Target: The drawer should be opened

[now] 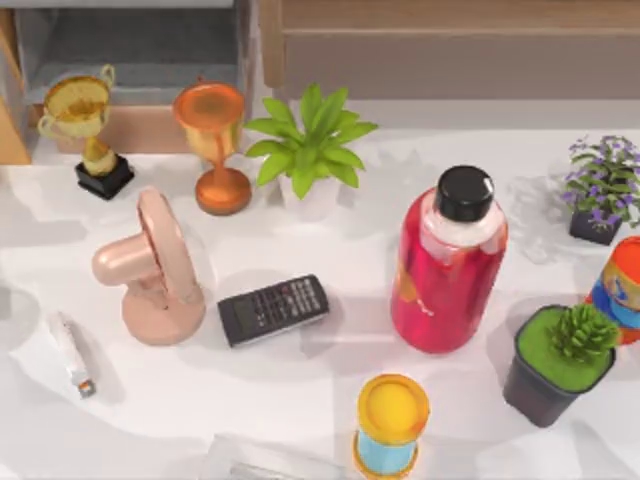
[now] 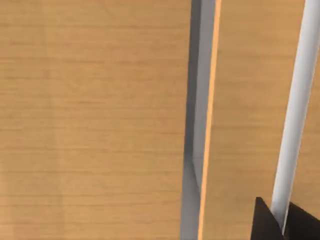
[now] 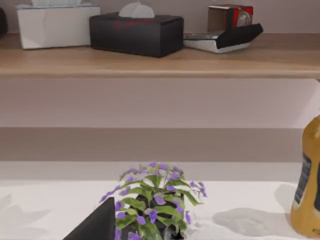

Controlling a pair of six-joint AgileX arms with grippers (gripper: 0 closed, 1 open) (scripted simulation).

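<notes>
The drawer (image 2: 250,100) has an orange-tan wood front with a bright orange edge, and a flat grey side wall (image 2: 197,100) shows in the gap beside a second wood panel. A white bar handle (image 2: 300,100) runs along the front. My left gripper (image 2: 283,225) is shut on this handle, a dark fingertip pressed against each side of it. In the top view the drawer is a thin orange-tan sliver (image 1: 10,130) at the far left edge. My right gripper (image 3: 97,227) is a dark wedge beside the purple-flowered plant (image 3: 155,205).
A gold trophy (image 1: 85,125), copper trophy (image 1: 215,145), pink fan (image 1: 155,265), calculator (image 1: 272,308), leafy plant (image 1: 310,140), red bottle (image 1: 450,265), potted plants (image 1: 560,365) and a yellow-topped can (image 1: 390,425) crowd the white table. A grey-lined compartment (image 1: 140,45) and brown cabinet (image 1: 450,50) stand behind.
</notes>
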